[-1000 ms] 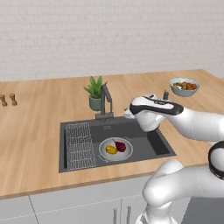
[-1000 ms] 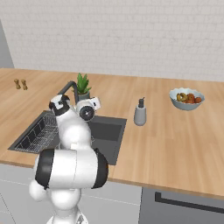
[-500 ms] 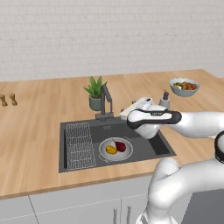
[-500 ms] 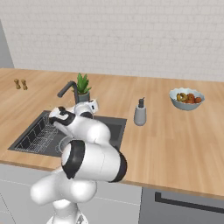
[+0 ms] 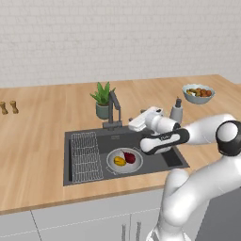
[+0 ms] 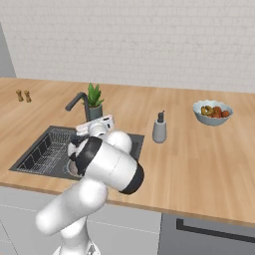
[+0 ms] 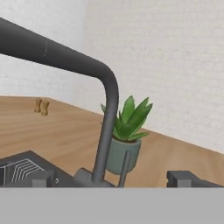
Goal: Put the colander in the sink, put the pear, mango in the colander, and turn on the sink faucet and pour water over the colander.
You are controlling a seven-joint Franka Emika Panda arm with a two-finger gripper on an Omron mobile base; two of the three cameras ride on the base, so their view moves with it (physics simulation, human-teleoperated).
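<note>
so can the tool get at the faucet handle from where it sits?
Probably yes. The open tool faces the faucet close up, its thin lever between the fingertips. The potted plant stands behind it, so the way looks free.

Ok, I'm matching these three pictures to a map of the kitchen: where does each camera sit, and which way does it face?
Left base view: behind the arm's left, looking forward and down at the sink, the colander; arm rises lower right.
Right base view: behind its right, same counter; arm lower left covers the basin.
Hand view: on the hand, facing the sink faucet and a potted plant; finger tips at bottom.
Both base views share faucet, plant, fruit bowl.
</note>
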